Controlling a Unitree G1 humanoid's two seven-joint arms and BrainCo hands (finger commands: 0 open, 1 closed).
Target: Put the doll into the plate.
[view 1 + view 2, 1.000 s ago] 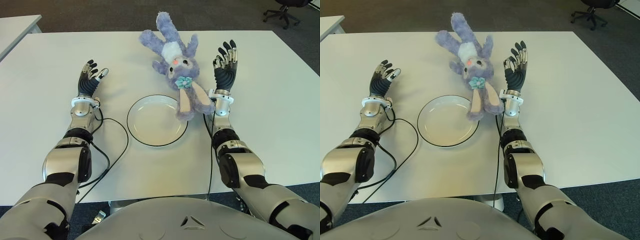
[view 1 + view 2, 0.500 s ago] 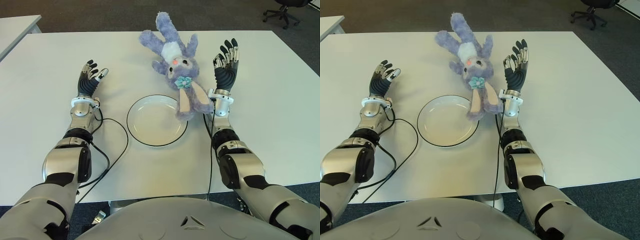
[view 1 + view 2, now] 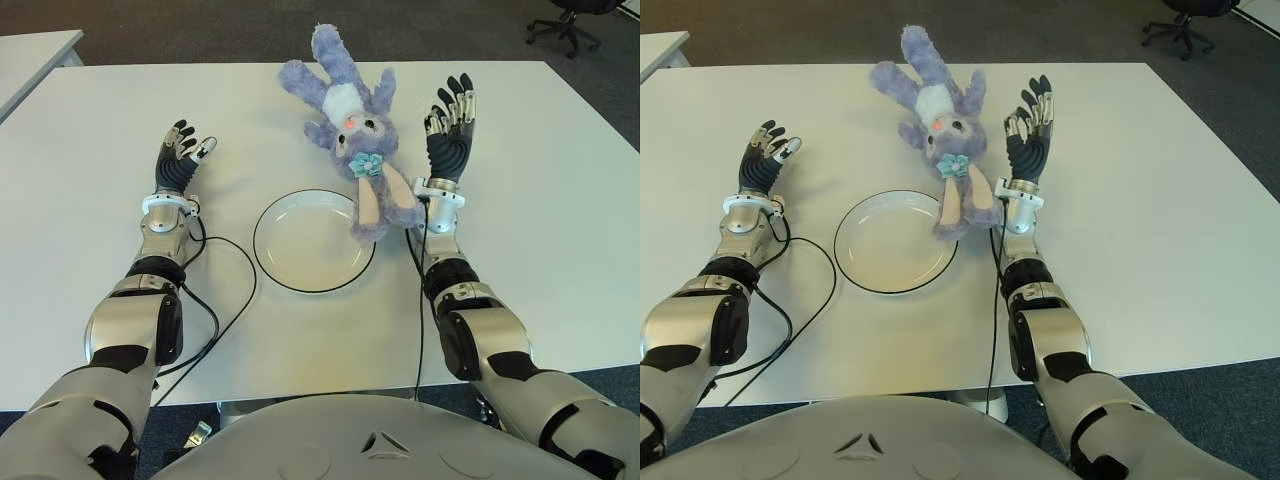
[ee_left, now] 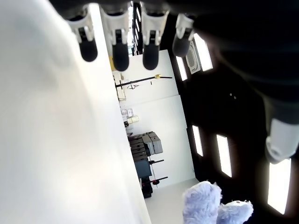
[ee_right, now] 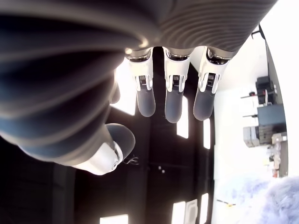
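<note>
Purple doll (image 3: 350,125) lies mostly outside the plate (image 3: 300,250), ungrasped; my right robot hand (image 3: 450,125) beside it is spread empty.

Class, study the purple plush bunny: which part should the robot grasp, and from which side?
Probably the doll's head and upper body, from its right, where the open right hand shows beside it. The floppy ears drape onto the plate and look too limp.
</note>
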